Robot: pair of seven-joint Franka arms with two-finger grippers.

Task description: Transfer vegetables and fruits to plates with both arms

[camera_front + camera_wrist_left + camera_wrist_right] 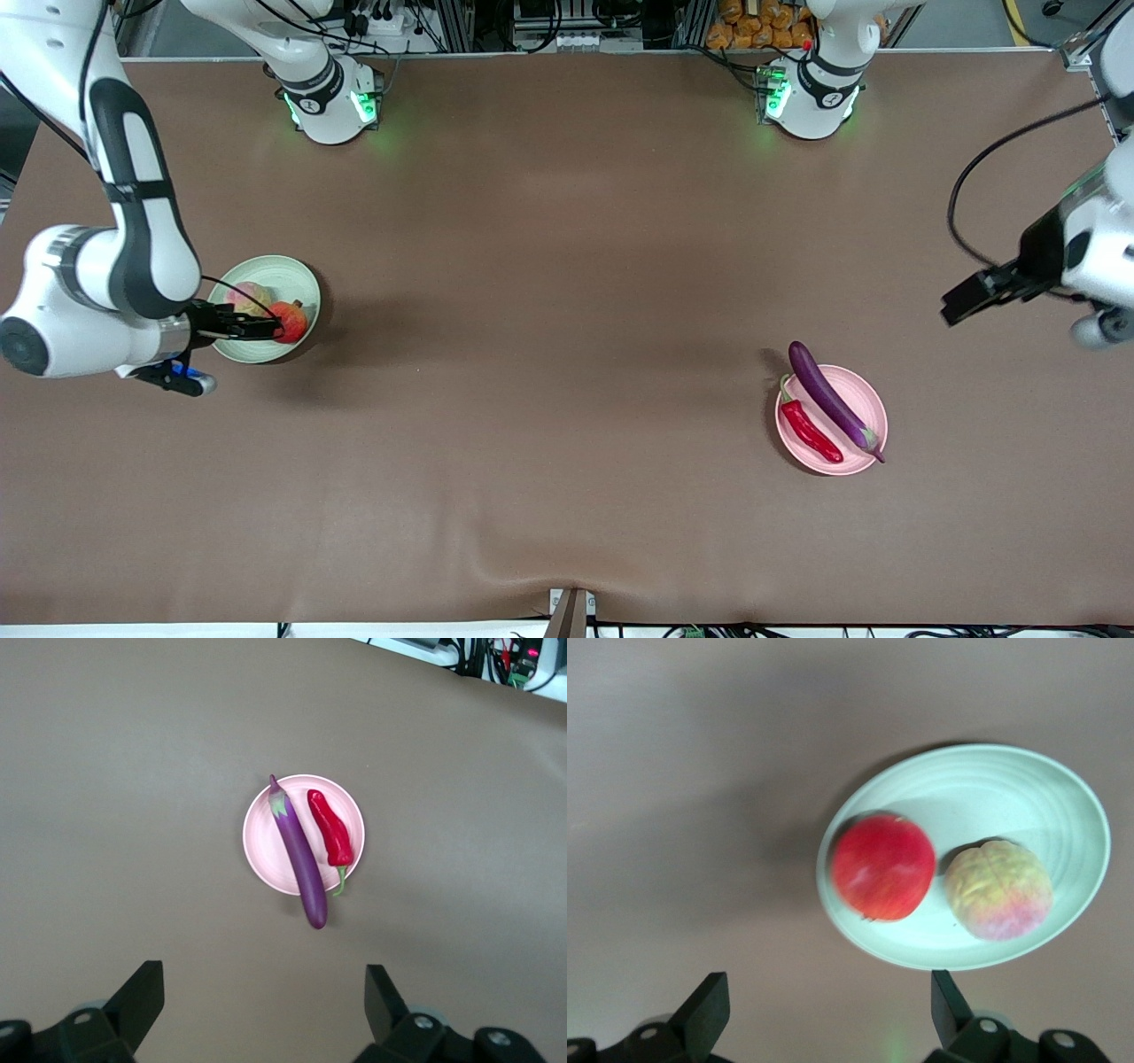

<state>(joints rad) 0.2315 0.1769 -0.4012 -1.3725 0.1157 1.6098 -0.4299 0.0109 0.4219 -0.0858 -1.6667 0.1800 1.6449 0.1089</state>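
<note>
Over the pale green plate [266, 275] holding your pomegranate [289, 321] and peach [249, 297], the right tool [257, 326] hangs open and empty, while the left tool [961, 301], jaws spread, waits above bare desk [567, 354] near the pink plate [873, 403] carrying eggplant [828, 396] and chili pepper [808, 431].

A broad, matte brown surface [549, 372] carries everything. Two round shallow plates rest directly on it, well apart: a pale green plate [292, 276] toward the right arm's end and a pale pink plate [864, 403] toward the left arm's end, nearer the front camera. Both white arm bases stand along its top edge.
</note>
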